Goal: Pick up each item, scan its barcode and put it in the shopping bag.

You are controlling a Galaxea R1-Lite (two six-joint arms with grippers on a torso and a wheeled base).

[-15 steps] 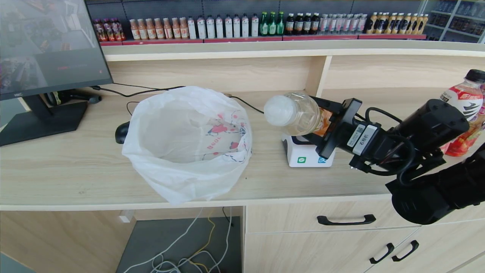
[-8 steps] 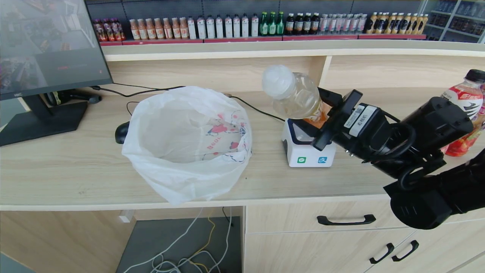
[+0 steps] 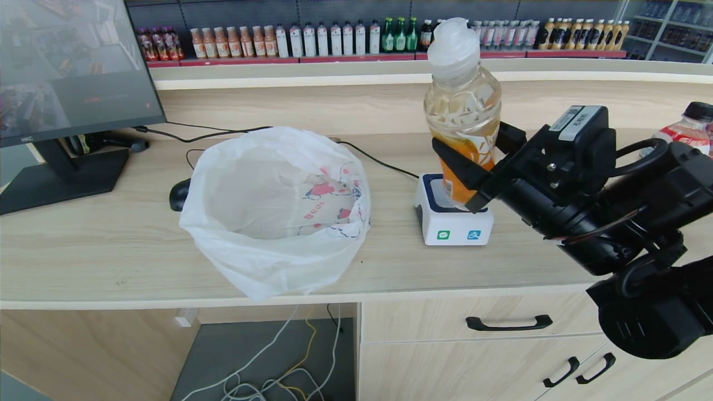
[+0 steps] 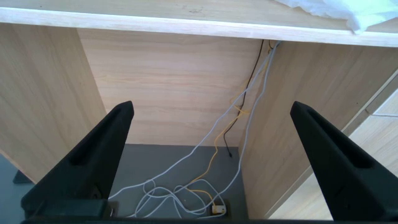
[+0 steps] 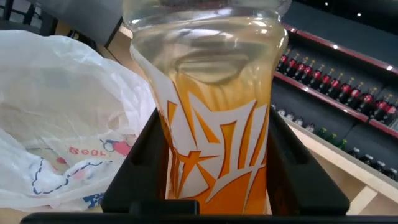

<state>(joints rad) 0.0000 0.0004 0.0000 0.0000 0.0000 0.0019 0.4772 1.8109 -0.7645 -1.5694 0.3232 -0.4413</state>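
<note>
- Left gripper (image 4: 211,155): hangs below the counter edge, facing the cables in the recess. Its fingers stand wide apart and hold nothing.
- Shopping bag (image 3: 276,209): stands on the counter (image 3: 111,250) with its mouth open, in the same place as a second ago. The item in hand is not yet in it.
- Scanner (image 3: 452,220): sits just right of the bag and has not moved.
- Bottle (image 3: 462,117): now upright, cap up, with its base directly over the scanner top. A second ago it lay sideways with the cap towards the bag, and half a second ago it was tilted.
- Right gripper (image 3: 482,150): clamped on the bottle's orange label band. The wrist has rolled to bring the bottle upright.
- Judgement: the scanning step is in hand, and the rotation likely serves to present the barcode. Transfer to the bag remains.
- Other bottles (image 3: 688,136): stand at the far right, untouched.
</note>
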